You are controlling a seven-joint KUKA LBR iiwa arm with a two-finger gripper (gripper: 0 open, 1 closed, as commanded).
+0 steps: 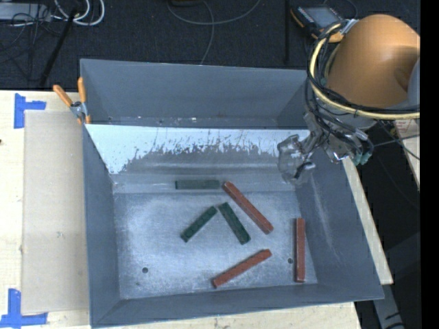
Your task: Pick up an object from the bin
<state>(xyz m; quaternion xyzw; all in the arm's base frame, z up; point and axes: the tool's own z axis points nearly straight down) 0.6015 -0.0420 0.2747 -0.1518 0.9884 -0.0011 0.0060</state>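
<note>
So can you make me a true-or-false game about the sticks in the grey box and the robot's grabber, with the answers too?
1. The bar nearest the right wall of the bin is reddish-brown. True.
2. The gripper hangs over the bin's left side. False: the gripper is up by the back right corner.
3. A dark green bar lies along the back edge of the floor. True.
4. A yellow ball lies in the bin. False: there are only bars, dark green and reddish-brown.

A lab; cables (86,5) trail round a bin (192,94).
</note>
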